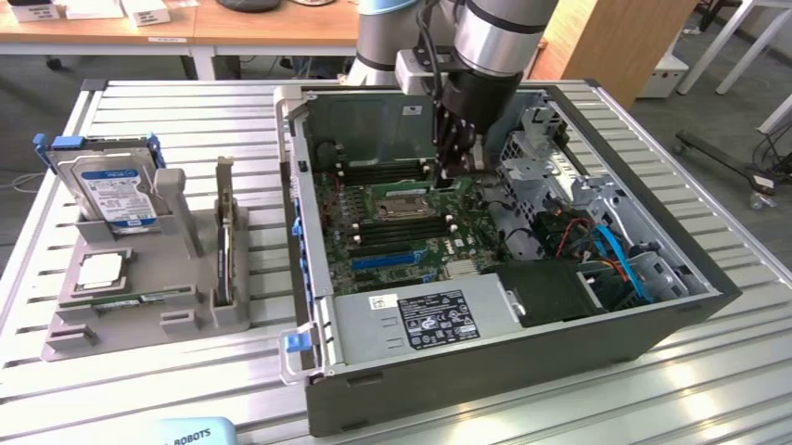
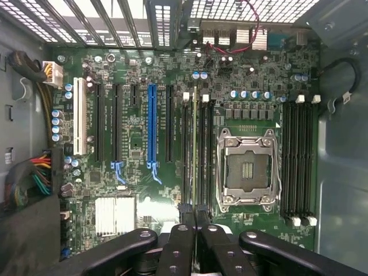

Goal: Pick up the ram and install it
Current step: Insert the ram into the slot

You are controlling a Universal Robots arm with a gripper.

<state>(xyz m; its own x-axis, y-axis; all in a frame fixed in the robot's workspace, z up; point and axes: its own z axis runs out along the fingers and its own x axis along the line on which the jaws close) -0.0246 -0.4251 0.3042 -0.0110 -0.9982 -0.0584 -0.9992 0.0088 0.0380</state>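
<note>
Hanging over motherboard (image 2: 138,144), pincer (image 2: 194,211) clamped on ram (image 2: 194,149); blue tag (image 1: 196,433) reads ROBOTS.

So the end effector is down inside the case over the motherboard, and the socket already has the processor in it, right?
Not quite. The end effector is down inside the case over the motherboard, but the socket is empty, as the wrist view shows. The processor lies on the grey holder outside the case, as the exterior view shows.
</note>
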